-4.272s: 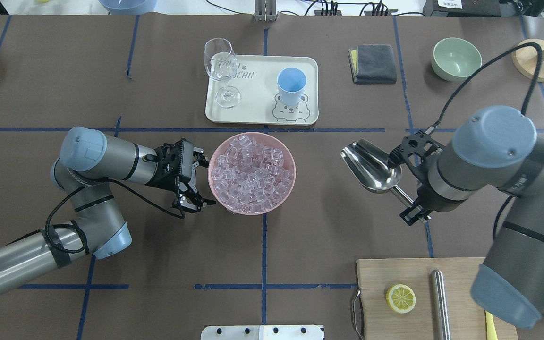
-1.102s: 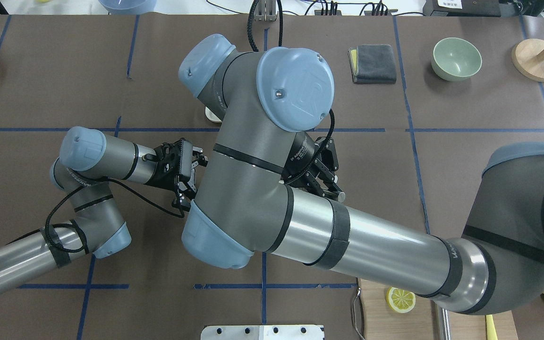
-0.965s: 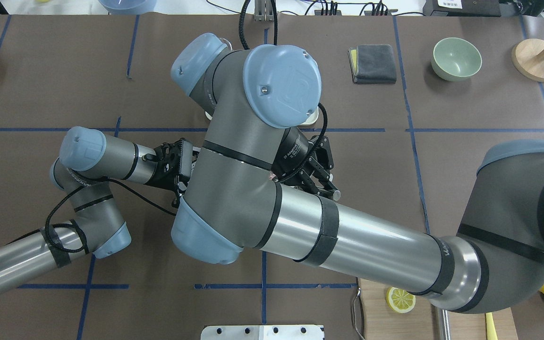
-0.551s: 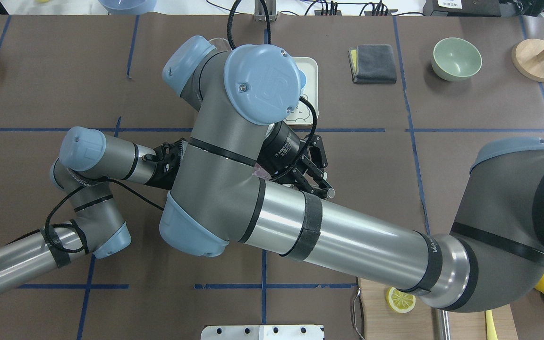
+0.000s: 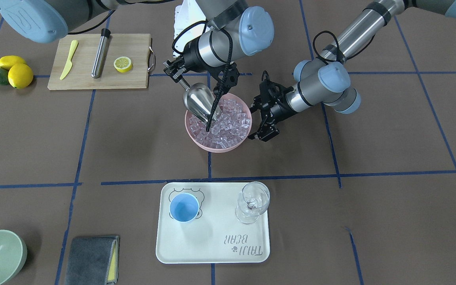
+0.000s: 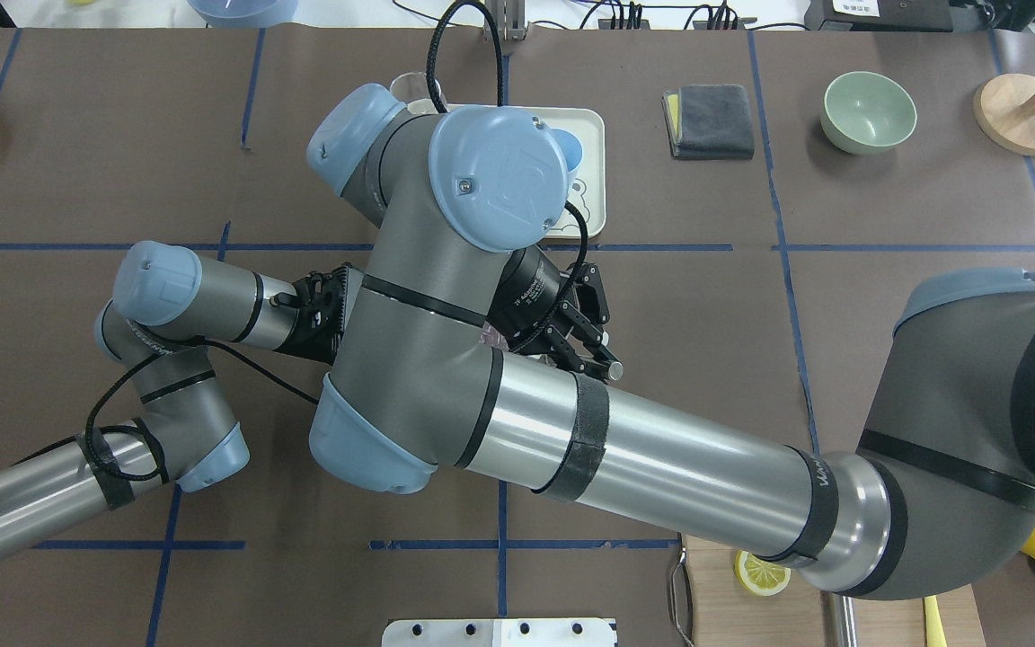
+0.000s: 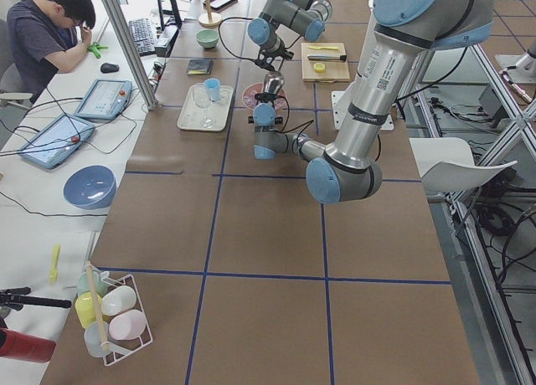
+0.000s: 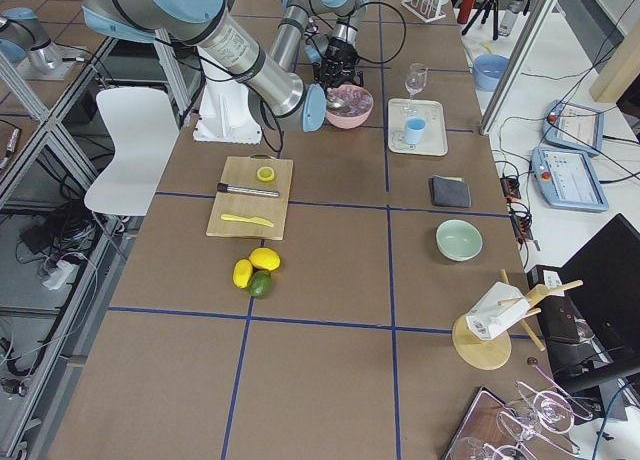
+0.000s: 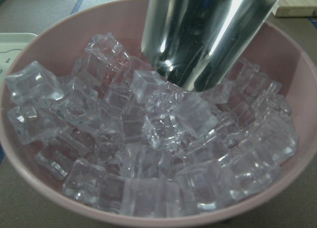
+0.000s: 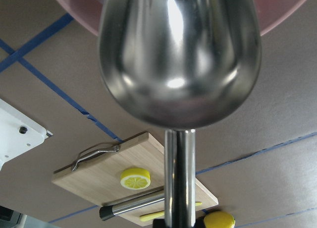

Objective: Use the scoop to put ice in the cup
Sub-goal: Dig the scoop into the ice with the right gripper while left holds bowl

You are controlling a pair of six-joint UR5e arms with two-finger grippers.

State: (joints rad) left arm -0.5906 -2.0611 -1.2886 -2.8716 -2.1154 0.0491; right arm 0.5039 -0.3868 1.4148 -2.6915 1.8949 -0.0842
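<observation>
Scoop [image 5: 199, 103]: shiny steel, steeply tilted, mouth end down among the cubes on the robot's-right side of the bowl [image 5: 212, 145], handle slanting up and away.
Right gripper [image 5: 173, 72]: clamped on the scoop's thin handle, above and just outside the bowl's rim.
Ice [image 5: 230, 120]: clear cubes heaped in the bowl; we see several pressed against the scoop's lip.
Left gripper [image 5: 255, 122]: spread wide, holding nothing, just beside the bowl's rim on the robot's left; we cannot tell whether it touches.
Cup [image 5: 184, 208]: light blue, upright on the tray [image 5: 212, 247], well apart from the bowl, toward the operators' side.
Tray: cream, also carries a stemmed glass [image 5: 253, 202] near the cup.
Bowl: pink, at mid-bench [image 5: 370, 158].
</observation>
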